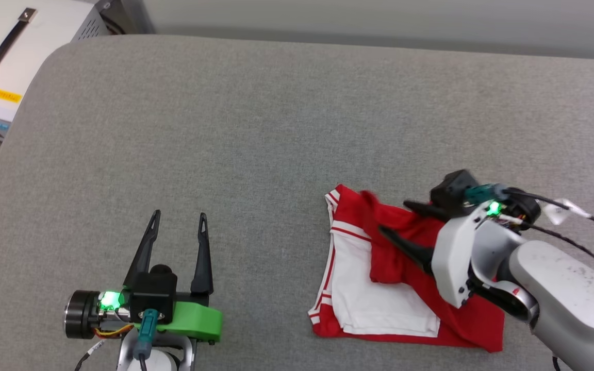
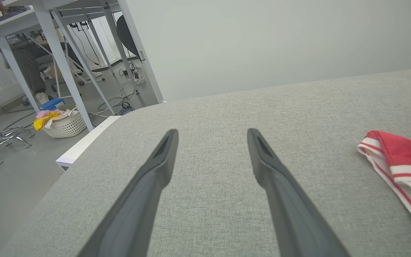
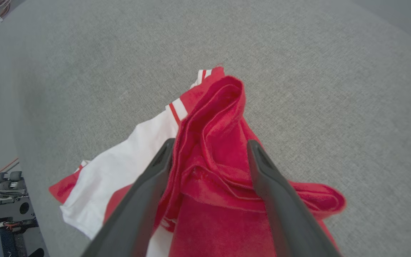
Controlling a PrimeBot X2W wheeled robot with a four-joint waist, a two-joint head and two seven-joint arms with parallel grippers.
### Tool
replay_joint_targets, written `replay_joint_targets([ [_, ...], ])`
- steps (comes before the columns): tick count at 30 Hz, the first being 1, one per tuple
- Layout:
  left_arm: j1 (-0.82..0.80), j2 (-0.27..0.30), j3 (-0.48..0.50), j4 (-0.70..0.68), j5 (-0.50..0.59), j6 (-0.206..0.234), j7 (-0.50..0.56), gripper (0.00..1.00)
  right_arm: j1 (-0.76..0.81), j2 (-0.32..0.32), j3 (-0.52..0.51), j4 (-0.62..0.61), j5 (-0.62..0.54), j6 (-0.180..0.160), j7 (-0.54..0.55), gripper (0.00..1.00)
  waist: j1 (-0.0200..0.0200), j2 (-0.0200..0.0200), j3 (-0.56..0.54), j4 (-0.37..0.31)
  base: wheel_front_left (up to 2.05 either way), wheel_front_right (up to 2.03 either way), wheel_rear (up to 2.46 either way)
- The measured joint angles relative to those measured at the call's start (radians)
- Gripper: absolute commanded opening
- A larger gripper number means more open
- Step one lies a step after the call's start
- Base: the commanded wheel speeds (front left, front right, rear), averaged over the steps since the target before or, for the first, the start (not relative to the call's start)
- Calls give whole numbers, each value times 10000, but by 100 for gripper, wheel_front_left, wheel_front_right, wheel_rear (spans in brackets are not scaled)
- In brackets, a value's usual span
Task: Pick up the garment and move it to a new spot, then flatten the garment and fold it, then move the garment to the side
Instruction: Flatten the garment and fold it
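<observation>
The folded red-and-white jersey T-shirt (image 1: 379, 299) lies on the grey desk (image 1: 256, 129) at 4 o'clock, one red fold raised between the wide-open fingers of the right tool (image 1: 396, 217), which pinches nothing. The left tool (image 1: 179, 214), at 8 o'clock, is open and empty. Folding seems almost finished; next, I think, this fold must be flattened and all layers gripped together.

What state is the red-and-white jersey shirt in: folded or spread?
Folded, untidily: the red jersey T-shirt with white sleeves lies in a compact layered stack, one red flap bunched between fingers of the open right end effector.
</observation>
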Motion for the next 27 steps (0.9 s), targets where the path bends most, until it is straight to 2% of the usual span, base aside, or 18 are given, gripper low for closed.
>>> replay_joint_targets([
  [5, 182, 58, 38, -27, 0, 0, 0, 100, 642, -221, -1267, -924, -443, 0, -1181, 100, 0, 1, -333, -226, 0, 0, 0],
  [9, 294, 130, 44, -59, 0, -6, 0, 100, 1441, -199, -2928, -1331, -1256, 0, -2023, 100, 0, 0, -569, -466, 0, 0, 0],
  [12, 333, 169, 29, -84, 0, -12, 0, 100, 2131, 94, -4295, -1457, -2169, -2, -2631, 100, 0, 0, -726, -618, 0, 0, 0],
  [18, 454, 217, 6, -88, 0, -10, 0, 100, 3711, 1333, -6782, -1722, -4094, 0, -3718, 100, 0, 0, -1029, -844, 0, 0, 0],
  [23, 640, 222, -44, -88, -2, -12, 0, 100, 4767, 2180, -7752, -1988, -5753, 0, -4594, 100, 0, 0, -1264, -973, 0, 0, 0],
  [27, 779, 224, -71, -81, -4, -56, 0, 100, 5583, 3133, -8282, -2063, -6330, 0, -4918, 100, -1, 0, -1488, -1028, 0, 0, 0],
])
